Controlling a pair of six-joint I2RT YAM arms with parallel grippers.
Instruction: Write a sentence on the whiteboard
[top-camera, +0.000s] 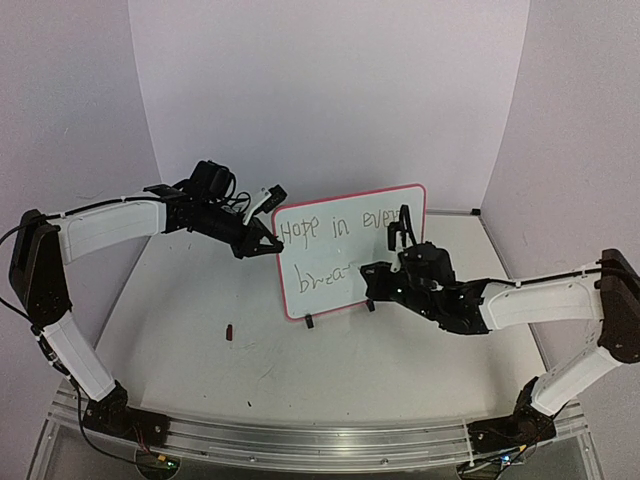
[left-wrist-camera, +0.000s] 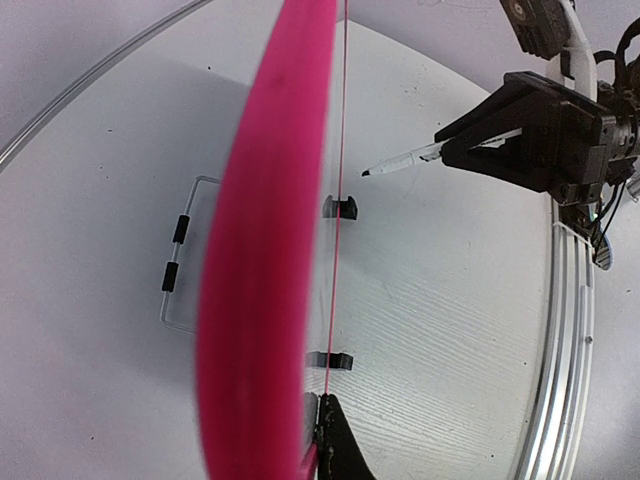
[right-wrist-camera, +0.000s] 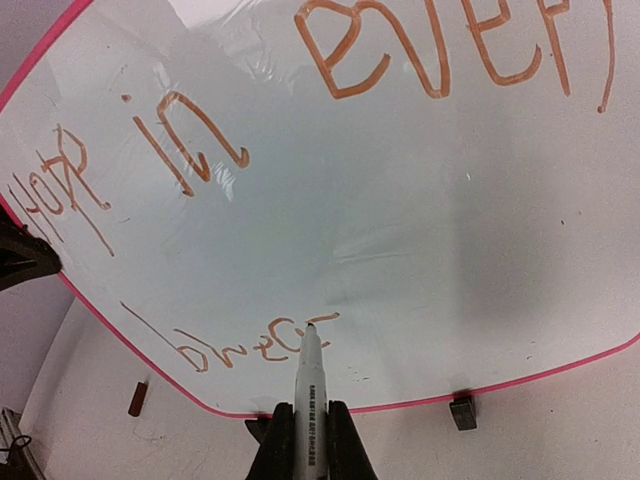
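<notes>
Whiteboard writer: right gripper (right-wrist-camera: 300, 445), closed narrow on the marker (right-wrist-camera: 306, 385); barrel sits between both fingers, nothing else held.
Marker axis: points from the gripper away to the far side, into the board face. Left wrist view shows it coming in roughly square to the face.
Tip: at the end of the last stroke of the lower word. Touching or just off the face, cannot tell.
Board place: whiteboard (top-camera: 330, 295) stands upright on its black feet (right-wrist-camera: 461, 412) mid-table, directly beyond the right gripper, written face toward the arms.
Board long axis: runs left-right in the scene, so the writing line runs the same way.
Written so far: sentence (top-camera: 340, 228) reads "Hope in every" on top; below it "brea" plus a started stroke. By my read, the last word is unfinished.
Key relation: bare white lies to the right of the tip, on the lower line. The coming strokes likely need the tip carried rightward along the long axis, keeping the same reach to the face.
Nearer arm: right, already at the word.
Support: left gripper (top-camera: 268, 243) at the board's left rim and seems pinched on it, though only one finger shows in its wrist view. It probably braces the board against the marker's push.
Loose item: small dark red piece (top-camera: 230, 331) on the table (top-camera: 300, 390), near-left of the board, well apart from both grippers.
</notes>
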